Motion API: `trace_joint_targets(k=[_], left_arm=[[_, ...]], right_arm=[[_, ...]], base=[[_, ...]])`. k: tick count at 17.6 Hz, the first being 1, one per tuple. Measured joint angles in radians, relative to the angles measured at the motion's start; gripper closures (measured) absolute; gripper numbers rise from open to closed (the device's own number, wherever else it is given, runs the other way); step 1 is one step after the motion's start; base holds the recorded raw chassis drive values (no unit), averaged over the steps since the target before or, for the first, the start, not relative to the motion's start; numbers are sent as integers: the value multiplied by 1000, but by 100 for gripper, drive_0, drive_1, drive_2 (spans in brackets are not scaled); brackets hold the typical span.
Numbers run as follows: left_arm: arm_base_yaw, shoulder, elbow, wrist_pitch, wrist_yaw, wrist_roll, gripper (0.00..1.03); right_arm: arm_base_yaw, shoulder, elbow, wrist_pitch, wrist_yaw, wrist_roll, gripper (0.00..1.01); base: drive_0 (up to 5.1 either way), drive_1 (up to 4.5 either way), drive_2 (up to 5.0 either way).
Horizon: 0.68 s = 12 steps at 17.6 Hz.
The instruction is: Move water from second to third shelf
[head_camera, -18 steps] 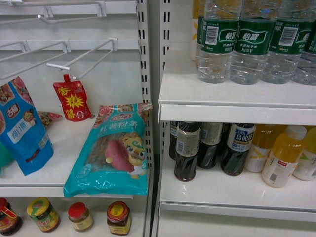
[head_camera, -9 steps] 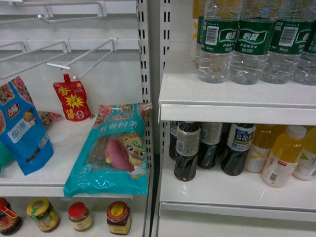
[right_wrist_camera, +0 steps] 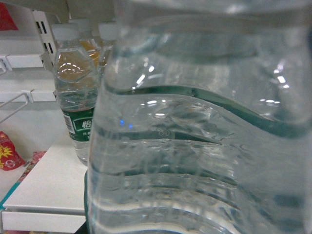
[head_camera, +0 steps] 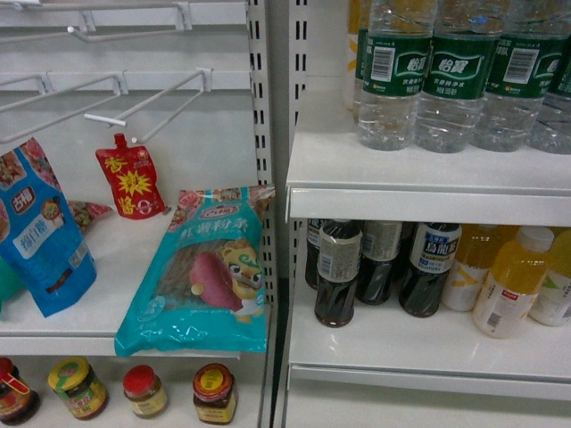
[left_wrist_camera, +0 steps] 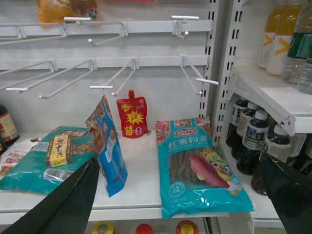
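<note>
The left gripper (left_wrist_camera: 185,195) shows only in its own wrist view, as two dark fingers (left_wrist_camera: 63,204) at the bottom corners, spread wide with nothing between them; it hangs level before the left shelf bay, touching nothing. Under it on the white shelf board (left_wrist_camera: 141,195) lie a flat teal packet with a small yellow box on top (left_wrist_camera: 41,163), an upright blue snack pouch (left_wrist_camera: 109,146), a small red spouted sauce pouch (left_wrist_camera: 132,117) standing at the back, and a large teal bag of brown noodles with a cartoon figure (left_wrist_camera: 197,168). In the head view, round glass jars with coloured lids (head_camera: 143,390) stand on the level below. To the right of the slotted white upright (head_camera: 259,116), dark oolong tea bottles (head_camera: 337,272) and yellow juice bottles (head_camera: 513,281) fill the lower shelf, and above them stands a row of clear ribbed water bottles with green labels (head_camera: 459,76). The right gripper does not appear in the head view, and its wrist camera is almost filled by one clear ribbed water bottle (right_wrist_camera: 204,136), very close and blurred (no finger shows, so I cannot tell whether the jaws are open or closed around it). Left of that bottle, another green-labelled water bottle (right_wrist_camera: 75,92) stands on the same white shelf (right_wrist_camera: 48,190).
</note>
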Motion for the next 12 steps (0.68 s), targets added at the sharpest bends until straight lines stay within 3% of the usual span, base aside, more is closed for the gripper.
trace_joint_targets(k=[1, 3, 5, 12], left_arm=[[0, 0, 0, 0, 0, 0, 5], [0, 0, 0, 0, 0, 0, 5], [0, 0, 0, 0, 0, 0, 5], [0, 0, 0, 0, 0, 0, 5]], right_arm=[[7, 52, 27, 15, 0, -7, 58], [15, 334, 220, -16, 15, -7, 58], [12, 412, 301, -51, 18, -4, 58], [6, 563, 465, -87, 55, 26, 58]], base=[[0, 0, 0], [0, 0, 0], [0, 0, 0], [0, 0, 0]])
